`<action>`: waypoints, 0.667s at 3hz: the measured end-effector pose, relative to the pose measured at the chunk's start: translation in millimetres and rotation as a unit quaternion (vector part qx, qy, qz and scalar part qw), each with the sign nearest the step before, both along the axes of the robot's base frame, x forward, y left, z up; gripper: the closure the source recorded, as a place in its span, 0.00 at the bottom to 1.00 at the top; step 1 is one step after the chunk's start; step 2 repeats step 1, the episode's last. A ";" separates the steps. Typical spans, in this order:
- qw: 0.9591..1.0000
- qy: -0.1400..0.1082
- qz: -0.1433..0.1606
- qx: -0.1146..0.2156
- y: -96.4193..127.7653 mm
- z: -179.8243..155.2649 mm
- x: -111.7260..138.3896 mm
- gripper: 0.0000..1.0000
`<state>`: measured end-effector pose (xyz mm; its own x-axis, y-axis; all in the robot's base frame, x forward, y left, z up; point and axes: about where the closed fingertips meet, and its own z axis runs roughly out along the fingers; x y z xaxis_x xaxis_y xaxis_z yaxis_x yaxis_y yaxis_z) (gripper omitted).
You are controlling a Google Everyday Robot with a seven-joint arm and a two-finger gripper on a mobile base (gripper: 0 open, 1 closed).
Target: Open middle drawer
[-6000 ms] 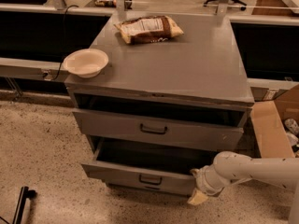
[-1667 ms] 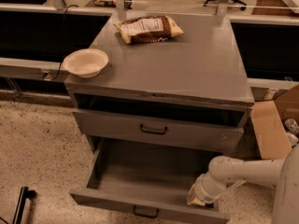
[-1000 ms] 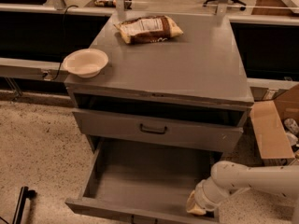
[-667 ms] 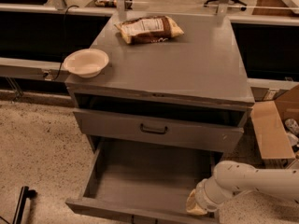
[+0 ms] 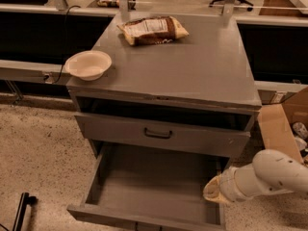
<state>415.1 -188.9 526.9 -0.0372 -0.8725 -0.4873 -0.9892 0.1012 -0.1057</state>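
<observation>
Middle drawer [image 5: 144, 191]: drawn far out at the cabinet's foot, its front cut by the lower frame edge.
Gripper [image 5: 213, 192]: placed at the drawer's right front corner; it is closed; whether it has hold of anything cannot be told.
Upper drawer [image 5: 115, 128]: left back under the top.
Cabinet top [image 5: 202, 66]: white bowl [image 5: 88, 64] at the left edge, snack bag [image 5: 153, 30] behind.
Progress: opening is judged done; probably only the arm's withdrawal is left.

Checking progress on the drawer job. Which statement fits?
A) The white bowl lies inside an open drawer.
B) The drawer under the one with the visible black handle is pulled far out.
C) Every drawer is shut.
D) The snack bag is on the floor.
B: the middle drawer stands pulled far out below the upper drawer, with the gripper at its right front corner.
</observation>
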 end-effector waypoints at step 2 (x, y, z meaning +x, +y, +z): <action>0.998 -0.049 0.033 0.026 -11.8 73.7 4.1 1.00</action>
